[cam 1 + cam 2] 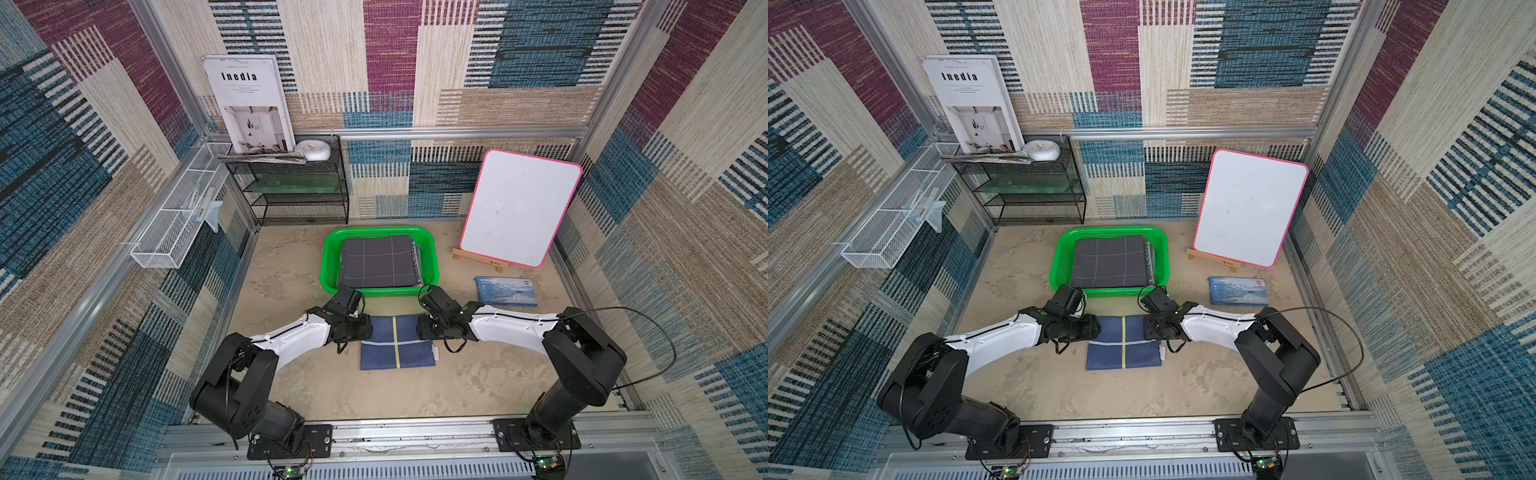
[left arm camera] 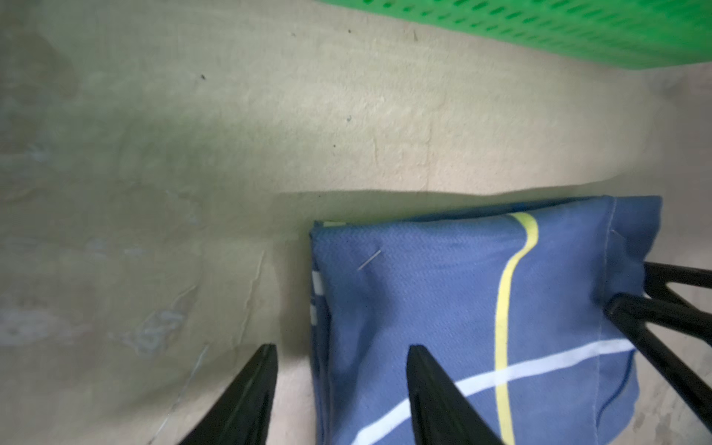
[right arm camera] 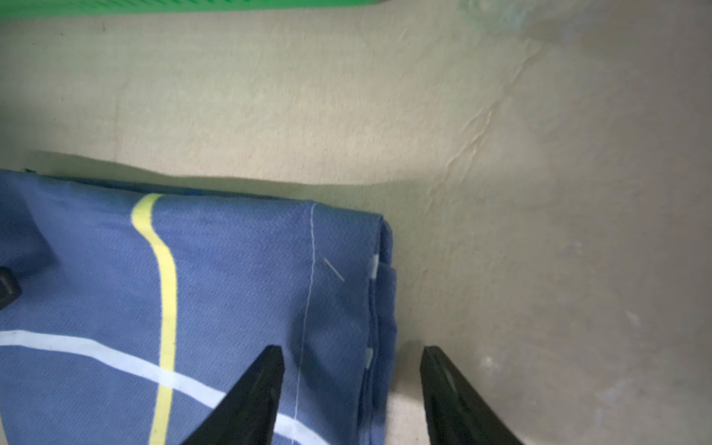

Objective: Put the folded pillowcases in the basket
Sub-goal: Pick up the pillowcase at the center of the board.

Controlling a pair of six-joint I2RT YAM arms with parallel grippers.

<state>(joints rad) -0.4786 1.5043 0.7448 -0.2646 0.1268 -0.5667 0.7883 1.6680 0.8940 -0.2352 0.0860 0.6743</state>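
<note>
A folded blue pillowcase (image 1: 380, 355) lies on the bench (image 1: 291, 374) near the green basket (image 1: 328, 257); the left gripper (image 2: 342, 348) and right gripper (image 3: 351, 348), jaws spread, straddle its side edges.

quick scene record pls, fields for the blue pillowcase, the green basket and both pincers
pillowcase: blue folded pillowcase, flat on the table, just in front of the basket
basket: green basket, holds a grey folded cloth
left pincer: open, straddling the pillowcase's left edge
right pincer: open, straddling its right edge
task state: pillowcase not in the basket yet
</note>
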